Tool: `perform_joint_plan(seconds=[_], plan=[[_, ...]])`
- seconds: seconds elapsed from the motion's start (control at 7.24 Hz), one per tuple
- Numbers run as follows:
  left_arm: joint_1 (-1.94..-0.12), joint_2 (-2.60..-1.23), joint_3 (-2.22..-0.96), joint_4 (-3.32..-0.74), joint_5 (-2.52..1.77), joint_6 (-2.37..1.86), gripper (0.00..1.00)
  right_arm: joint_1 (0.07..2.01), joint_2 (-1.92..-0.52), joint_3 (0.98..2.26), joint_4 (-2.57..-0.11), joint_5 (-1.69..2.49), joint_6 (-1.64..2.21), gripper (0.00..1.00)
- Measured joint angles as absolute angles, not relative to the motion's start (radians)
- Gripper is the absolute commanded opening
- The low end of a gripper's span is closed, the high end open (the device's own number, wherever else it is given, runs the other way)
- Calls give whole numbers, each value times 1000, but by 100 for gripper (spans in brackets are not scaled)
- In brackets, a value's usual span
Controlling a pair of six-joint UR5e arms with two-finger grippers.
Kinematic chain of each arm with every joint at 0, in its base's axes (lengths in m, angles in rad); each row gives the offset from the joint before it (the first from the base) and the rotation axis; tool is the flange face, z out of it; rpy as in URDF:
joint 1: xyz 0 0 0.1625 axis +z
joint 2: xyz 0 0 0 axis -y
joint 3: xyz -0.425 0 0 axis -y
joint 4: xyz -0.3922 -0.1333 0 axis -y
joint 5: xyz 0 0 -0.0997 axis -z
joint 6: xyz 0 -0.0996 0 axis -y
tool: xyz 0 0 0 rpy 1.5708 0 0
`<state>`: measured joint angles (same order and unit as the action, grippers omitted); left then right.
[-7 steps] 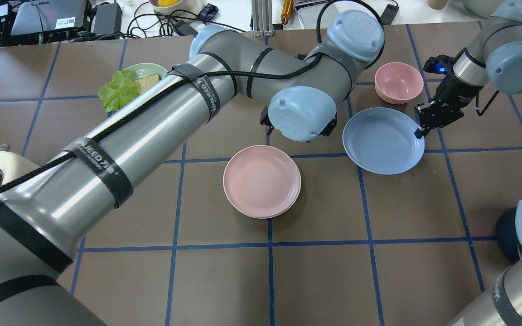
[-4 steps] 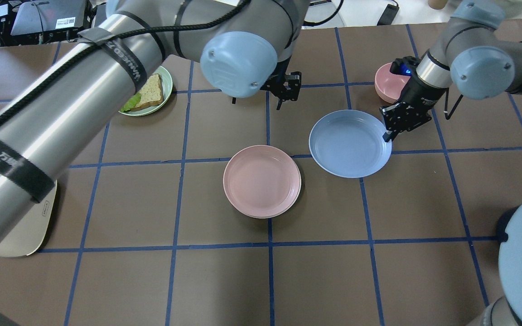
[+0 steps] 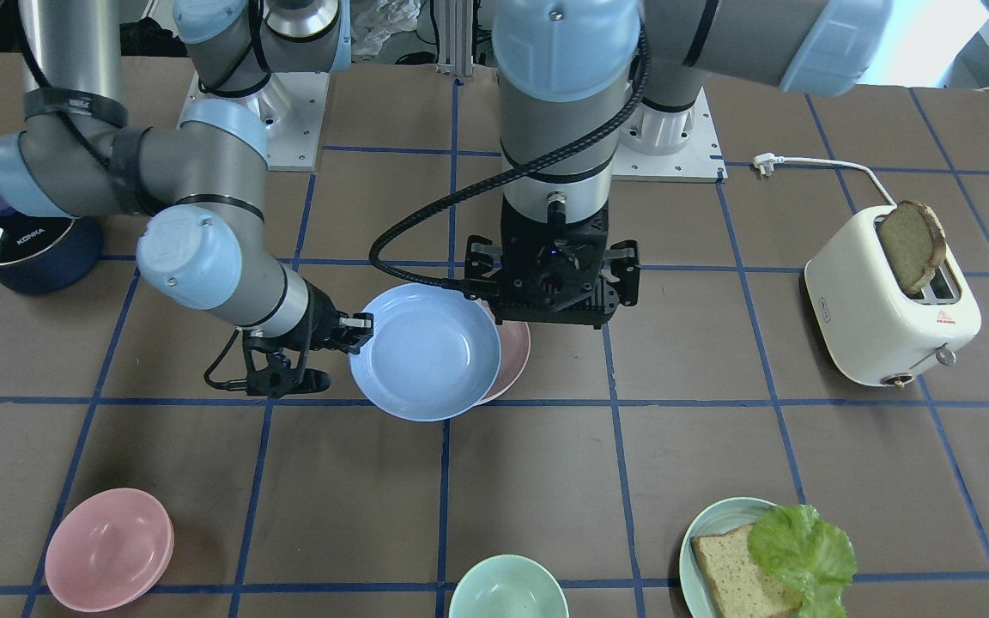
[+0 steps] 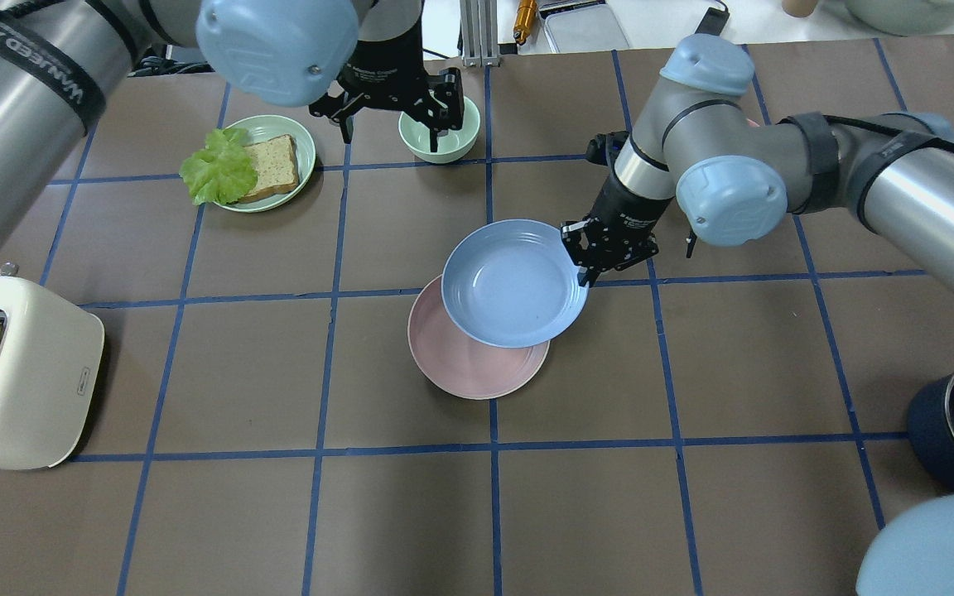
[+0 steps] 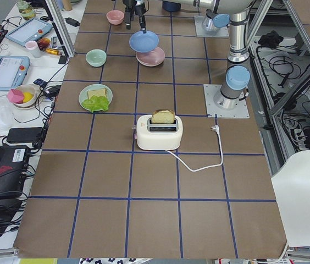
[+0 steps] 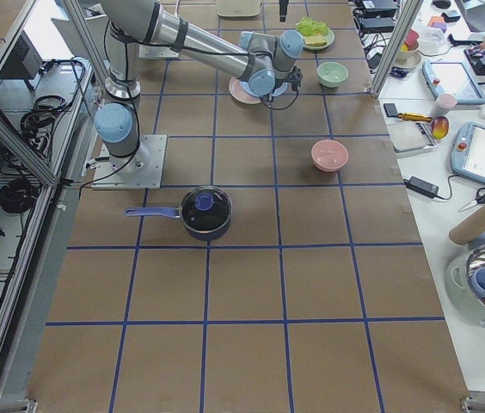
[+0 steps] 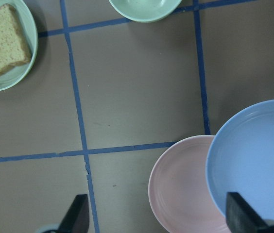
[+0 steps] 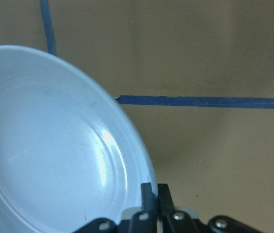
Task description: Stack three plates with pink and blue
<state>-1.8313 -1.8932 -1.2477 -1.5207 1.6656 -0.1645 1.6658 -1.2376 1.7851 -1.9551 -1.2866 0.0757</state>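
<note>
Partly over pink plate, blue plate, rim in R jaws.

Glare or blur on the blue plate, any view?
Right wrist view: blue plate is slightly soft, with a bright highlight on its inner ring. Front-facing view: sharp, faint sheen along the inner wall. Overhead view: sharp, evenly lit, no glare.

My right gripper black, my left gripper black too. My right arm silver-grey and light blue. Plain pale blue plate; dusty pink plate. Brown table, blue tape grid. Also mint bowl, pink bowl, cream toaster, navy pot.
</note>
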Motion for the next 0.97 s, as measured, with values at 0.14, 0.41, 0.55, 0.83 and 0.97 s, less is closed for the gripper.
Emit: perform_joint_plan(seconds=[0.14,0.41,0.55,0.83,0.97], plan=[[-1797,-1879,-1244,-1521,1648,-129,100,1696,-1238,1828,-2015,-1288,91,0],[-1751,-1852,-1240,-1522,1636,-78,100,1717,-1238,1877,-2082,-1285,107,99],[-1728,-1838,-1240,-1522,1634,-56,100,1727,-1237,1881,-2103,-1288,125,100],[-1677,-1810,-1242,-1539,1625,16,100,1742,-1238,1865,-2130,-1316,148,100],[-1662,-1789,-1244,-1557,1598,32,100,1743,-1243,1834,-2125,-1357,145,100]])
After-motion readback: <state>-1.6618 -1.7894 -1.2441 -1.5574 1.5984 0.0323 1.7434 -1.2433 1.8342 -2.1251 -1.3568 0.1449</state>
